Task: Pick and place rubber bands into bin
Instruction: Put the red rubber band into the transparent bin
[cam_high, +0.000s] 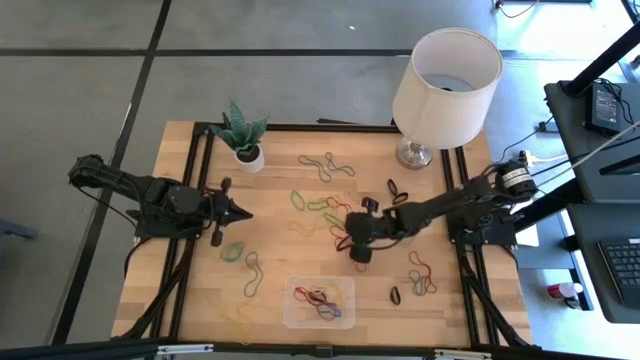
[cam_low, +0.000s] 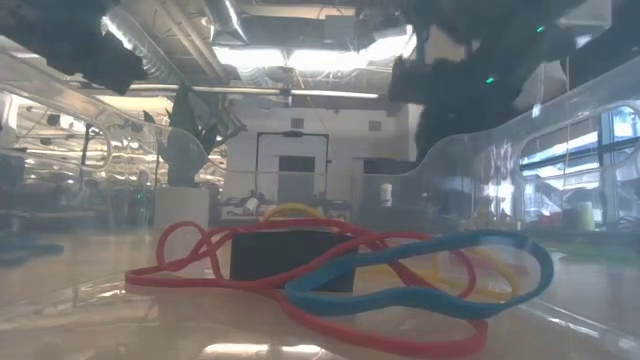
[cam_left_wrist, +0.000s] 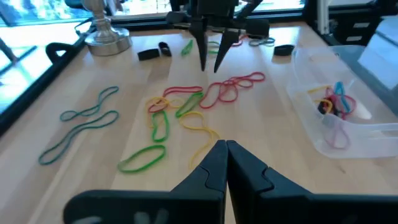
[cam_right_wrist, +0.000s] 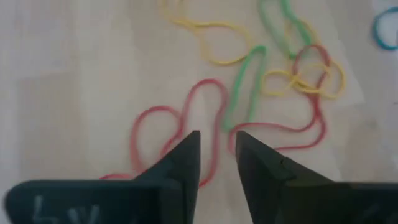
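Many rubber bands in red, green, yellow and tan lie loose on the wooden table. My right gripper points steeply down at the table's middle, open by a narrow gap. Its tips stand just over a red band beside a green one, and no touch shows. The left wrist view shows it from the front. The clear bin at the near edge holds several bands. My left gripper is shut with nothing in it and hovers at the left.
A white lamp stands at the far right and a small potted plant at the far left. Black bands lie near the lamp's foot. More bands lie right of the bin and left of it.
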